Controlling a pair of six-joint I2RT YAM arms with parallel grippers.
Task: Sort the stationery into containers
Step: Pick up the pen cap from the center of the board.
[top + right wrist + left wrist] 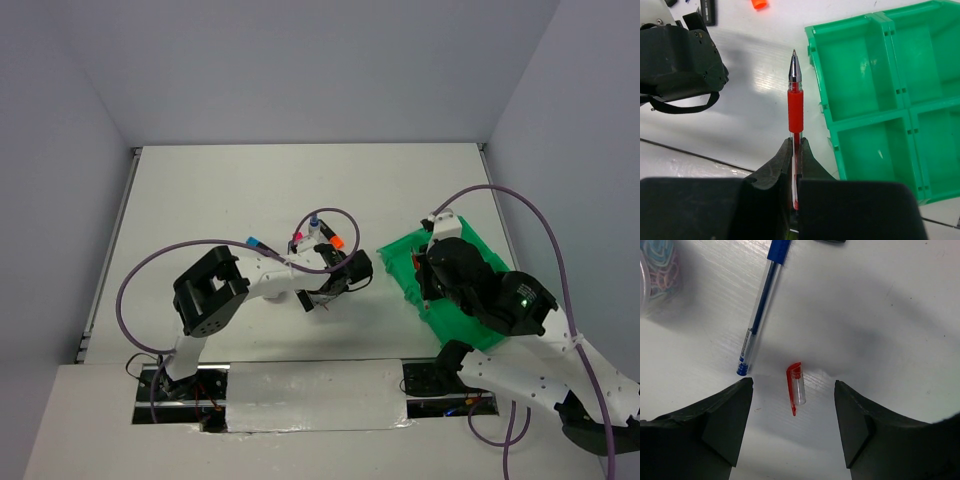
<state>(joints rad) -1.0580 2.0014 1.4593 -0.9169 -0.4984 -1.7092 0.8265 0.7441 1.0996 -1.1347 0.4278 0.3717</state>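
the left tool [792, 390] stands open and holds nothing, its two dark fingers [725, 420] spread low over the white desk [900, 305]. between them lies a loose pen cap [797, 387], clear with a red clip, flat on the desk and touching neither finger. just beyond the left-hand finger is the end of the blue pen [761, 310], which lies flat with its body running away toward the top of that view. a clear round tub [652, 275] of coloured paper clips sits at the upper left corner, apart from the pen.

the right tool [796, 150] is closed on the red pen [795, 102], clamping its clear barrel. the red grip and bare metal point stick out ahead of the fingertips. the pen points out over the desk, just beside the outer rim of the green tray [812, 42] and in no compartment.

from above, the tray lies at the right of the desk under the right arm. near the left tool sit the blue-capped highlighter [254, 242], pink-capped highlighter [297, 238], orange-capped highlighter [336, 241] and white bottle [314, 222].
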